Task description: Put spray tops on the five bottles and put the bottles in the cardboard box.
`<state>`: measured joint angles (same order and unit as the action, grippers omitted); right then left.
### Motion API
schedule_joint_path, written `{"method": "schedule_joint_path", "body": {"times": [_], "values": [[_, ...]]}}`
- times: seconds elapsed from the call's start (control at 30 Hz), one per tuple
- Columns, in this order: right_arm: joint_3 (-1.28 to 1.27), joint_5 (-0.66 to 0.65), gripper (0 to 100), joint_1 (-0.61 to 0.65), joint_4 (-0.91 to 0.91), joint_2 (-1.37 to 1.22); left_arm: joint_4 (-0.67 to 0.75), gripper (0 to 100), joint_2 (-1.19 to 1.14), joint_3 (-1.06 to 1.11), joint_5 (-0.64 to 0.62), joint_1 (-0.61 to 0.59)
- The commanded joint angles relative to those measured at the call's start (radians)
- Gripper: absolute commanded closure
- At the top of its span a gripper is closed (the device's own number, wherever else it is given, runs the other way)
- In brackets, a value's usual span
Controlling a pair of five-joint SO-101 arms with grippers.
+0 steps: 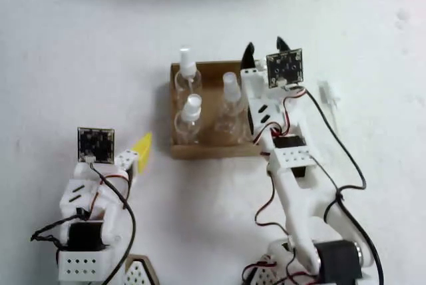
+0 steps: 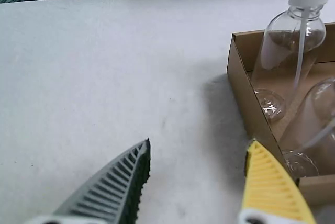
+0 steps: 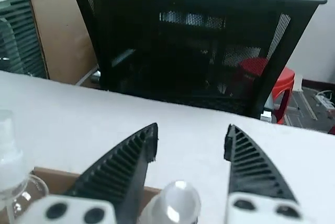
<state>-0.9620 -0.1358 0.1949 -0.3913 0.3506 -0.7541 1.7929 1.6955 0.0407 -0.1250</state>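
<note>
High view has the cardboard box [image 1: 213, 150] with three upright bottles [image 1: 191, 120] visible in it, each with its spray top on. Right gripper [image 1: 265, 48] hangs over the box's far right corner, its black jaws spread wide with a bottle's white spray top between them. Left gripper [image 2: 200, 145] sits off the opposite side of the box, near its front corner, with its grey and yellow jaws wide apart and empty.

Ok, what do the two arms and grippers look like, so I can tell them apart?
Left arm and right arm: white shells, black motors, red-and-black cables, black square wrist boards. Left gripper: one grey, one yellow ribbed pointed finger. Right gripper: both black.
</note>
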Motion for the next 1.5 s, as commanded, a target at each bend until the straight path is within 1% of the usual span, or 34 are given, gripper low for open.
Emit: {"method": "schedule_joint_path", "body": {"times": [0.0,0.17,0.47,0.57,0.63,0.7,0.83,1.0,1.07,1.23,1.37,1.47], "values": [[0.009,-0.005,82.9,0.007,0.016,0.071,0.026,73,0.007,-0.011,0.012,0.010],[0.028,-0.005,82.9,0.004,0.105,0.070,0.026,73,0.007,-0.011,0.012,0.010],[0.040,-0.005,82.9,-0.001,0.105,0.082,0.026,73,0.007,-0.011,0.012,0.010],[0.114,-0.005,82.9,-0.042,0.114,0.111,0.026,73,0.007,-0.011,0.012,0.010],[0.187,-0.005,82.9,-0.087,0.163,0.137,0.026,73,0.007,-0.011,0.012,0.010],[0.290,0.000,82.9,-0.137,0.291,0.153,0.026,73,0.007,-0.011,0.012,0.010],[0.549,0.115,82.9,-0.260,0.631,0.107,0.026,73,0.007,-0.011,0.012,0.010],[0.905,0.112,82.9,-0.406,0.941,-0.154,0.026,73,0.007,-0.009,0.012,0.010],[1.048,0.049,82.9,-0.437,1.081,-0.292,0.026,73,0.007,-0.008,0.012,0.010],[1.393,-0.186,82.9,-0.456,1.405,-0.654,0.026,73,0.007,-0.005,0.012,0.010],[1.685,-0.356,82.9,-0.452,1.627,-0.931,0.026,73,0.007,-0.005,0.012,0.010],[1.932,-0.443,82.9,-0.452,1.751,-1.121,0.026,73,0.007,-0.005,0.012,0.010]]}}
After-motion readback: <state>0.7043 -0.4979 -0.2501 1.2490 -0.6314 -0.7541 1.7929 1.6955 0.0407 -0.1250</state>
